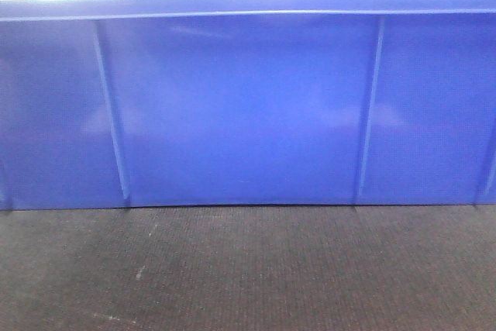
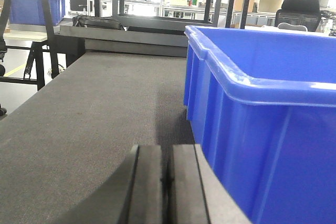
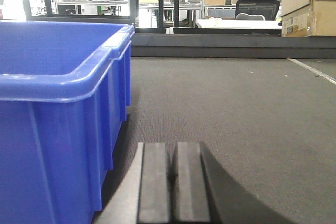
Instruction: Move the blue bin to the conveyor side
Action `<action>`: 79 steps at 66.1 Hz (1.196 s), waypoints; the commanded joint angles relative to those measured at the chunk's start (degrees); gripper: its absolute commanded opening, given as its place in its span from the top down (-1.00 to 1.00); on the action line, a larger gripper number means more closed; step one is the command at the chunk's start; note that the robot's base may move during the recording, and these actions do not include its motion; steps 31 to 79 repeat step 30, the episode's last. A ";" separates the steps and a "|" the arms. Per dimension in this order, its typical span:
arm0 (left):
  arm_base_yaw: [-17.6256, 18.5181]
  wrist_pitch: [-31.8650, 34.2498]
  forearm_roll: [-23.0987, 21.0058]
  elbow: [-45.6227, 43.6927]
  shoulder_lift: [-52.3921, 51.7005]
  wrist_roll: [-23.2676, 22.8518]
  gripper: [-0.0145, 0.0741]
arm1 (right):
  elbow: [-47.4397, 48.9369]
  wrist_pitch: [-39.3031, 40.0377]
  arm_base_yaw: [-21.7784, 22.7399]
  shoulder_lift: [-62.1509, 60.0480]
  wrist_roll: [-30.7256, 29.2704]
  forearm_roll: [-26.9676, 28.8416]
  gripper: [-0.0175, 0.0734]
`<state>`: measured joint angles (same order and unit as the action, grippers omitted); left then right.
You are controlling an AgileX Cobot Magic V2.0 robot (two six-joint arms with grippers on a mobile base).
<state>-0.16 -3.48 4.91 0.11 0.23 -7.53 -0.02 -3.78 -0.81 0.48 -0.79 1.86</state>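
On the conveyor point(image 1: 248, 269), the wide dark woven belt that filled the bottom of my front camera, sat the blue bin point(image 1: 248, 106), its long ribbed side square to the lens and spanning the whole width of that view. Its base rested flat on the belt, and its thick rim ran across the top of the picture; I could not see inside it from there. Beyond the bin, at the belt's far end, my left wrist camera showed a dark metal shelving rack point(image 2: 168, 1) and, off to the left of the belt, a smaller blue crate point(image 2: 32, 7) on a stand. Beyond the bin in my right wrist camera were stacked cardboard boxes point(image 3: 308, 2) and a black office chair point(image 3: 257, 1).

The left gripper point(image 2: 168, 187) lay low over the belt just beside the bin's left end wall, its two dark pads pressed together with nothing between them. The right gripper point(image 3: 172, 187) sat likewise just beside the bin's right end wall, its pads also brought together and holding nothing. I could not tell whether either gripper touched the bin.
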 commanded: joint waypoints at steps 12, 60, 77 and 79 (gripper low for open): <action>-0.10 1.45 -0.29 -0.11 -0.23 0.01 0.66 | 0.02 1.30 0.36 -0.48 -0.22 0.24 0.79; -0.10 1.45 -0.29 -0.11 -0.23 0.01 0.66 | 0.02 1.30 0.36 -0.48 -0.22 0.24 0.79; -0.10 1.45 -0.29 -0.11 -0.23 0.01 0.66 | 0.02 1.30 0.36 -0.48 -0.22 0.24 0.79; -0.10 1.45 -0.29 -0.11 -0.23 0.01 0.66 | 0.02 1.30 0.36 -0.48 -0.22 0.24 0.79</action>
